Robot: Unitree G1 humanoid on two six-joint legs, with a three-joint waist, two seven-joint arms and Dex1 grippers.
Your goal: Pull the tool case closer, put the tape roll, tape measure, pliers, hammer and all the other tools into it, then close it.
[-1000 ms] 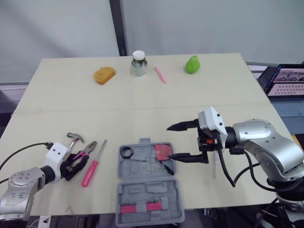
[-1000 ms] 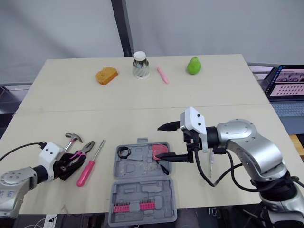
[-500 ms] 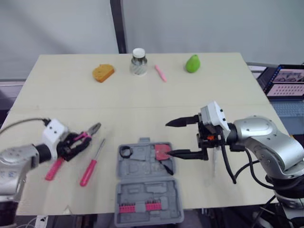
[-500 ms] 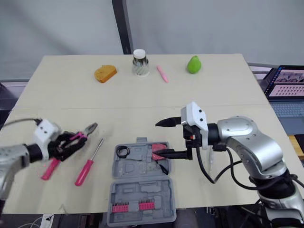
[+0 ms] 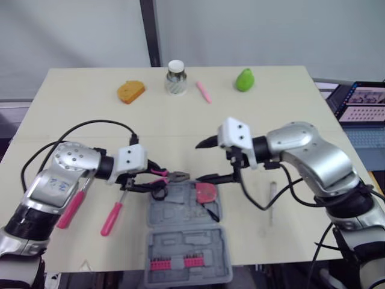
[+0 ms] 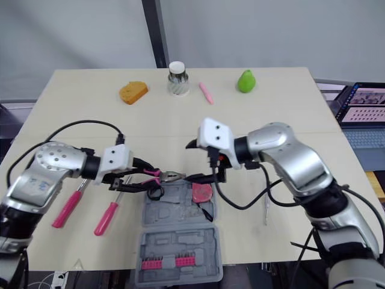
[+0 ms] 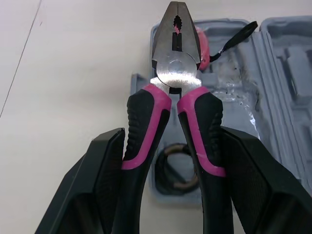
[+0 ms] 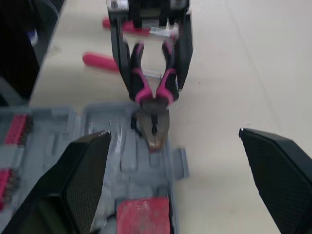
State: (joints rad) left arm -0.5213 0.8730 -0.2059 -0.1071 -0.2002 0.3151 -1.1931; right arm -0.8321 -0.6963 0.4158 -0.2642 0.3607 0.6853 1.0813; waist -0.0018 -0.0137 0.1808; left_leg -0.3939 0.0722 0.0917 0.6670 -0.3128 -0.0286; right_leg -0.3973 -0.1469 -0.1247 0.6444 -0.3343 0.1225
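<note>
The grey tool case [image 5: 186, 238] lies open at the table's front, with a red tape measure [image 5: 206, 192] and a black tape roll [image 7: 178, 171] in its far half. My left gripper [image 5: 153, 179] is shut on the pink-handled pliers [image 5: 171, 177] and holds them level just above the case's far left corner, nose pointing right. My right gripper [image 5: 206, 161] hangs open just beyond the pliers' nose, over the case's far edge. A pink-handled hammer [image 5: 72, 208] and a pink screwdriver [image 5: 112, 218] lie on the table left of the case.
A thin white tool [image 5: 272, 198] lies right of the case. Along the far edge stand a slice of bread, a jar [image 5: 175, 78], a pink marker [image 5: 203, 93] and a green pear [image 5: 243, 80]. A laptop [image 5: 364, 102] sits off the table's right side.
My left gripper picked the pliers up from the table's left side and carried them right, over the case. My right gripper moved left toward the pliers' nose, still open.
</note>
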